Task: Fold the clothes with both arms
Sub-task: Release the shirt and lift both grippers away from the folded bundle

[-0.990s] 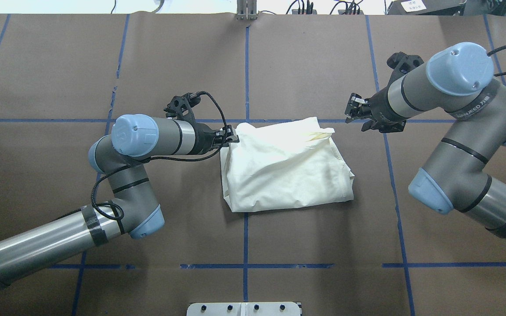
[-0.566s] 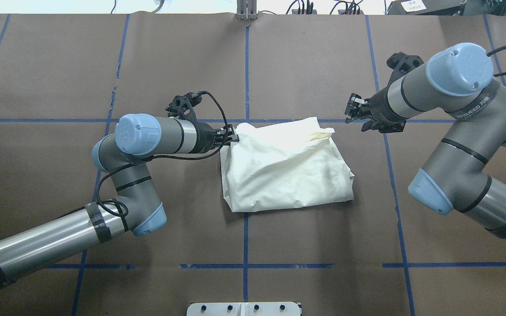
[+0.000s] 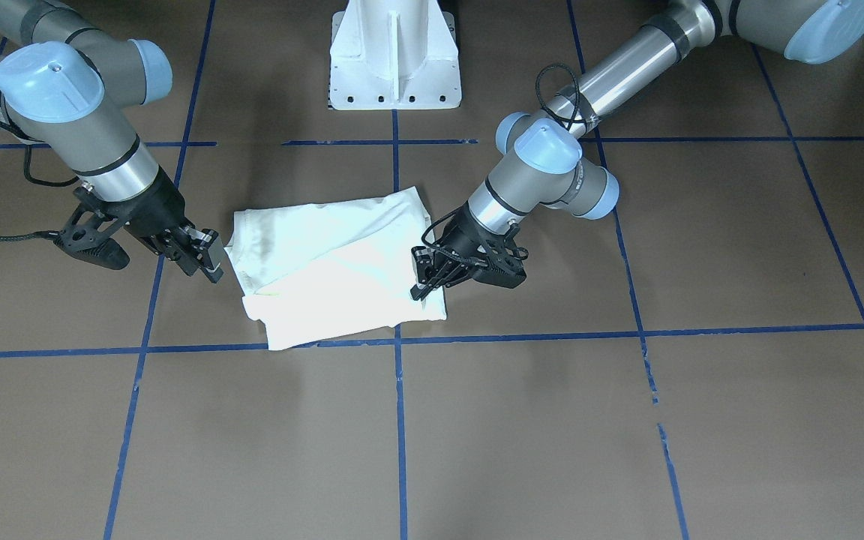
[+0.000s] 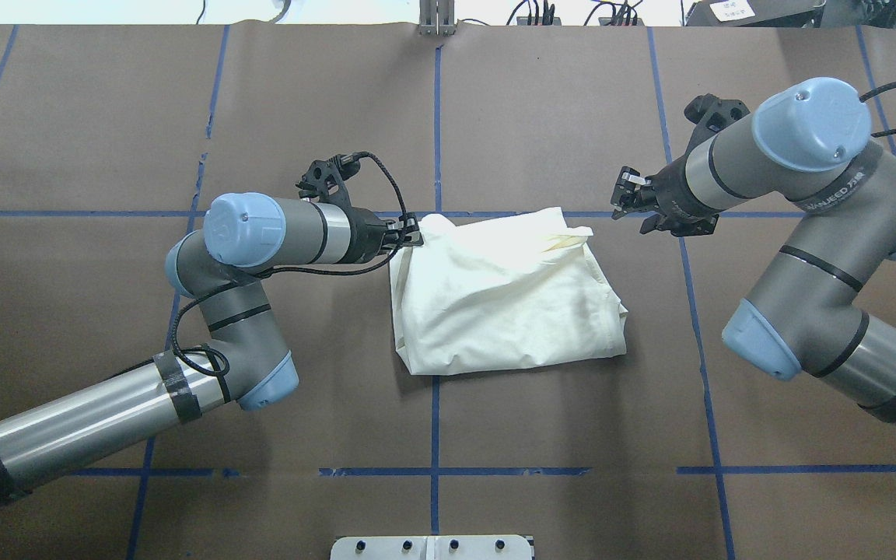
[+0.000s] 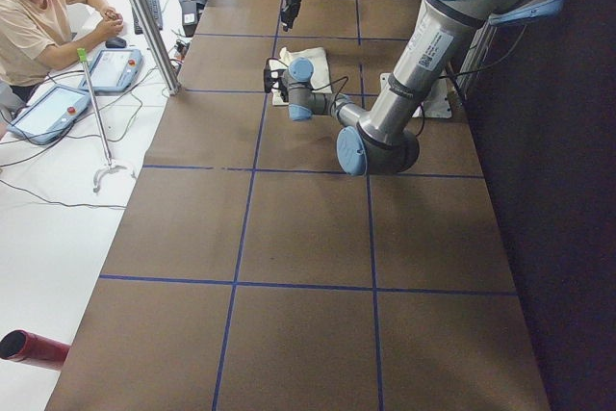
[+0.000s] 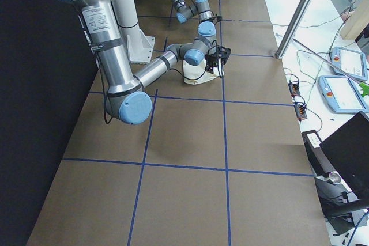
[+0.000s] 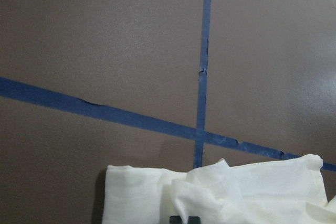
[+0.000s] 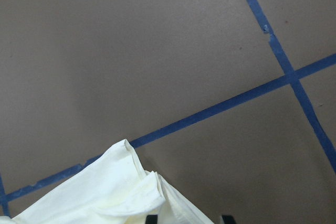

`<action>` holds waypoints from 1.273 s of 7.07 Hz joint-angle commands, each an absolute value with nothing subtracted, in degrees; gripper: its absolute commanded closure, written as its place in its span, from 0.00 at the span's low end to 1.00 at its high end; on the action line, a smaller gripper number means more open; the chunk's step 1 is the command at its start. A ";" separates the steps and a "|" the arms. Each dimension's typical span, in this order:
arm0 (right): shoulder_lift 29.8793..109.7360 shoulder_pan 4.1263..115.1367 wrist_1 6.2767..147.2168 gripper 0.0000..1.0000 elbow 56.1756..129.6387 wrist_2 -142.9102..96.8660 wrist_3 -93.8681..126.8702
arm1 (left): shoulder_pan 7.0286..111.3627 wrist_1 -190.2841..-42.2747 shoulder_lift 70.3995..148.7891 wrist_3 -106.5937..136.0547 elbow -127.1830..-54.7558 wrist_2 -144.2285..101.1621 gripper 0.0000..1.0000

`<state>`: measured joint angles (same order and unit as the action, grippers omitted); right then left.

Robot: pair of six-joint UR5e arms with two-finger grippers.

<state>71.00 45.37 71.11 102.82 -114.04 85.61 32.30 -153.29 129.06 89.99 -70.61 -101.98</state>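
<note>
**Shirt nearly folded, one far corner pinched**

On the robot's side, the near edge of the cream T-shirt (image 4: 506, 299) lies flat and fairly square on the brown table (image 4: 448, 435). The whole garment is already down to a compact rectangle at the middle, plain side up (no print shows from here). Farther back it is untidier. The far-left corner is bunched and a little lifted where the left gripper (image 4: 411, 232) has its fingers pinched together on the cloth, and loose layers peek out at the far-right corner. Just beyond that corner the right gripper (image 4: 621, 198) hovers off the fabric, fingers spread and holding nothing. I'd say the main folds are done. What looks left is a last fold or a tidy of that back edge, then letting go.
</note>
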 commanded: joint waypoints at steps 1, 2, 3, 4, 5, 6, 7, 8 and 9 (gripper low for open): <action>70.93 45.26 71.10 0.50 102.66 -113.99 85.61 | 32.87 -153.63 124.74 89.65 -76.35 -102.22 1.00; 70.93 45.26 71.10 0.50 102.57 -113.91 85.61 | 32.87 -153.55 124.28 89.56 -76.99 -102.13 1.00; 70.93 45.26 71.10 0.50 102.48 -113.91 85.61 | 32.96 -153.54 124.19 89.56 -76.99 -102.04 1.00; 70.93 45.18 71.10 0.50 102.48 -113.82 85.61 | 32.96 -153.54 124.10 89.65 -76.56 -101.87 1.00; 70.93 45.18 71.10 0.50 102.48 -113.82 85.61 | 33.22 -153.63 124.10 89.56 -75.68 -101.78 1.00; 70.93 45.18 71.10 0.50 102.48 -113.82 85.61 | 33.66 -153.63 124.19 88.43 -74.72 -101.78 1.00; 70.84 45.09 71.10 0.49 102.48 -113.82 85.69 | 34.27 -153.72 124.19 87.46 -73.66 -101.78 1.00; 70.58 45.09 71.10 0.49 102.48 -113.82 85.69 | 34.71 -153.63 124.10 87.19 -73.65 -101.86 0.75; 70.49 45.17 71.10 0.49 102.57 -113.82 85.69 | 35.41 -153.72 124.10 85.97 -73.91 -102.13 0.32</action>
